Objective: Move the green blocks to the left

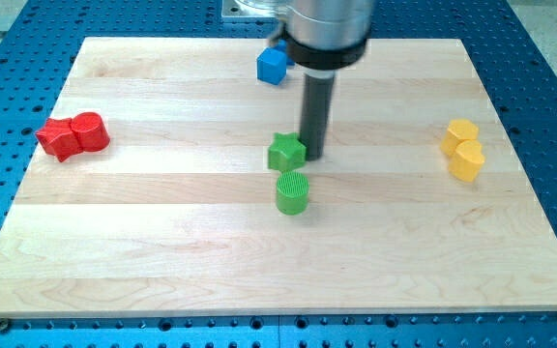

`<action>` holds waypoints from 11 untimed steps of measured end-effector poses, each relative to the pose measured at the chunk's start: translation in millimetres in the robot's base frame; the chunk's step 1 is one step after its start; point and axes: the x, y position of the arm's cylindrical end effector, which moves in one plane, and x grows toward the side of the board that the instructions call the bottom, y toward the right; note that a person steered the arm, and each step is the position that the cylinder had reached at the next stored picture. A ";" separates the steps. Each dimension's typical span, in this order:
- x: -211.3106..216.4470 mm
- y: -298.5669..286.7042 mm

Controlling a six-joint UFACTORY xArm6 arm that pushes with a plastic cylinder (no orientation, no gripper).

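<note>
A green star-shaped block (285,152) lies near the middle of the wooden board (162,242). A green cylinder (292,192) stands just below it, a small gap apart. My tip (313,155) is down on the board right against the star block's right side, above and to the right of the cylinder. The dark rod rises from the tip to the arm's grey body at the view's top.
A blue cube (273,65) sits near the top edge, left of the rod. Two red blocks (73,135) lie together at the left. Two yellow blocks (463,149) lie together at the right. A blue perforated table surrounds the board.
</note>
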 end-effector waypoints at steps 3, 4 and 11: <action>151.6 33.1; 84.8 1.4; 32.4 -26.8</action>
